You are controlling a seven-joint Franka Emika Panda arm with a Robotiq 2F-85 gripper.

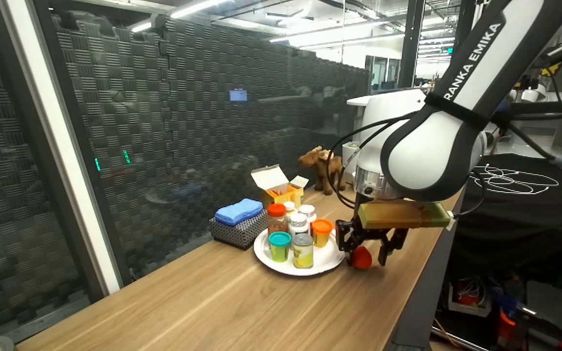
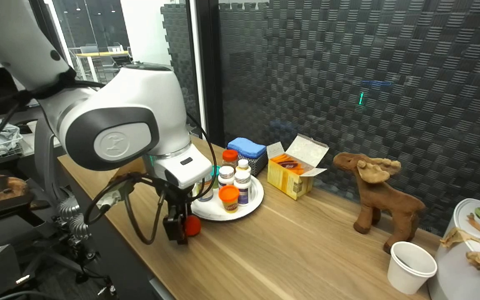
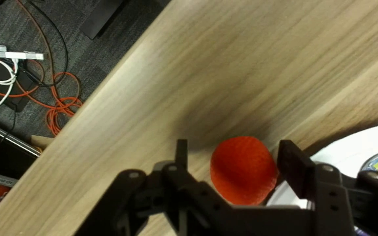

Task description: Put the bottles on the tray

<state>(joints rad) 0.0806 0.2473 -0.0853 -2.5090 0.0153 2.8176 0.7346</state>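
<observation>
The tray, a round white plate point(image 1: 328, 259), stands on the wooden table. On it are several bottles and jars: a teal-capped jar point(image 1: 279, 247), a red-capped bottle point(image 1: 276, 219), an orange-capped jar point(image 2: 228, 199), white-capped bottles such as the bottle point(image 2: 243, 187), and a can point(image 1: 303, 251) with a yellow label. Just off the plate's edge, a red rounded thing point(image 3: 243, 170) rests on the table. My gripper point(image 3: 234, 146) is lowered around it, jaws apart. Wood shows between it and the left finger point(image 3: 181, 154); whether the right finger point(image 3: 295, 167) touches it, I cannot tell.
Behind the plate are a blue cloth point(image 1: 238, 211) on a dark box point(image 1: 239, 234) and an opened yellow box point(image 2: 292, 177). A toy moose point(image 2: 383, 196), white cup point(image 2: 411, 266) and white container point(image 2: 469, 266) stand farther along. The table's edge point(image 3: 110, 75) runs close by the gripper.
</observation>
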